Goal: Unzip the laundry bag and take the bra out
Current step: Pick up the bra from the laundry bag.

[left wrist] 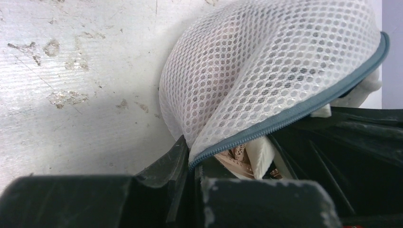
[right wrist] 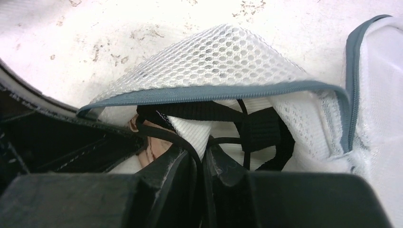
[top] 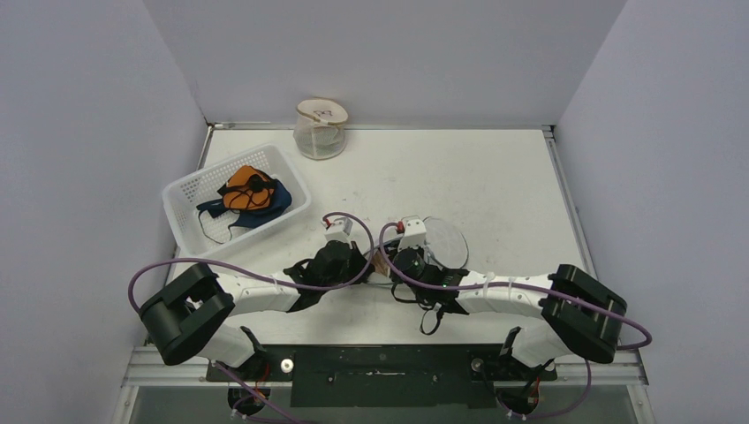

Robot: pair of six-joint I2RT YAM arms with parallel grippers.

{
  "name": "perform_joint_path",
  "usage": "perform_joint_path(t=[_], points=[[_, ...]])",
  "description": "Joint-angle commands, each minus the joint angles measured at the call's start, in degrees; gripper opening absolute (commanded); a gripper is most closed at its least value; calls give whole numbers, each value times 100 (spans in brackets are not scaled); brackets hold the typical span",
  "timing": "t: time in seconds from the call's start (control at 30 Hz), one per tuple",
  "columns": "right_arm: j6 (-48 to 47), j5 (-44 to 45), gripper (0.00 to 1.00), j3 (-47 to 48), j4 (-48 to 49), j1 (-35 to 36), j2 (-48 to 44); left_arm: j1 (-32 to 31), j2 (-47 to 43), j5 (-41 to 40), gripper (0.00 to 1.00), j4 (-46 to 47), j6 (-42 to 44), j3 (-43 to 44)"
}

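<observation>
The white mesh laundry bag with a grey zip edge lies at the table's middle, its mouth open. My left gripper is shut on the bag's zip edge; the mesh bulges above it, and beige lace and a white pad of the bra show in the opening. My right gripper reaches into the open mouth and is shut on the bra's white ribbed fabric and black strap. Most of the bra stays inside the bag.
A white plastic basket holding orange and blue garments stands at the left. A cylindrical mesh laundry bag stands at the back edge. Grey walls close in the table on three sides.
</observation>
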Motion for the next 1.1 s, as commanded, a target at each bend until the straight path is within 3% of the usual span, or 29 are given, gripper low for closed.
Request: perform_joint_path(t=[0.0, 0.27, 0.57, 0.87, 1.07], points=[[-101, -191, 5, -245, -122, -26, -553, -2, -153, -50, 0, 143, -5, -54], [-267, -1163, 5, -459, 159, -135, -1183, -40, -192, -58, 0, 120, -33, -27], [-650, -3611, 5, -226, 323, -333, -1682, -41, -373, -80, 0, -139, -114, 158], [-445, -4210, 5, -235, 495, -681, -2471, -30, -460, -102, 0, -438, -152, 409], [-631, -3537, 5, -264, 324, -782, -3138, -33, -439, -122, 0, -597, -223, 431]])
